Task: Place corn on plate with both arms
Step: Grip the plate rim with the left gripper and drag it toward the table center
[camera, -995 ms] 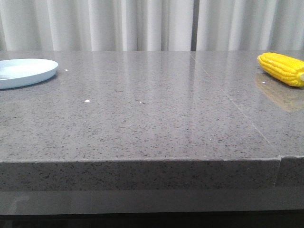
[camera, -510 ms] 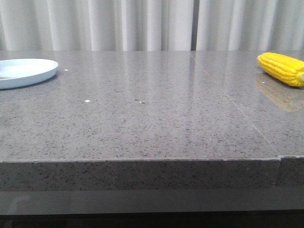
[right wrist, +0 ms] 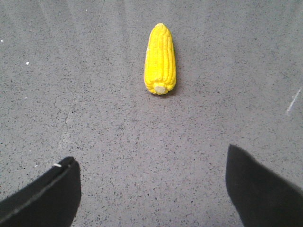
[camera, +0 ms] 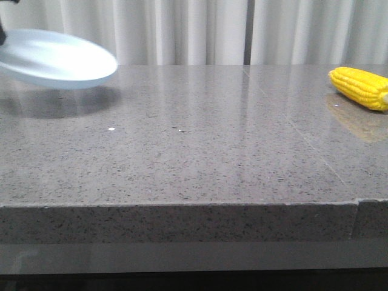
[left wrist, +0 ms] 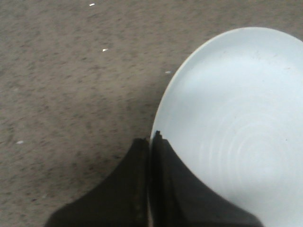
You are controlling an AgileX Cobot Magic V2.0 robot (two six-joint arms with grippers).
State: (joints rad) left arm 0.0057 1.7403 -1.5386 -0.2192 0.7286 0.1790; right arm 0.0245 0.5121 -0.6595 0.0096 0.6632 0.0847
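The pale blue plate (camera: 54, 59) hangs tilted above the table at the far left, its shadow on the top below it. In the left wrist view my left gripper (left wrist: 150, 142) is shut on the plate (left wrist: 236, 127) at its rim. The yellow corn (camera: 359, 86) lies on the table at the far right. In the right wrist view the corn (right wrist: 160, 59) lies with its pale stub end toward my right gripper (right wrist: 151, 161), which is open, empty and well short of it. In the front view only a dark bit of the left arm shows at the upper left corner.
The grey speckled stone table (camera: 194, 151) has a seam (camera: 291, 121) running from back centre to front right. Its front edge (camera: 182, 205) is near the camera. White curtains (camera: 182, 30) hang behind. Small white specks (camera: 111, 128) lie on the top.
The plate has been lifted off the table at the far left and moved up and to the right, now tilted in the air. The corn has not moved.
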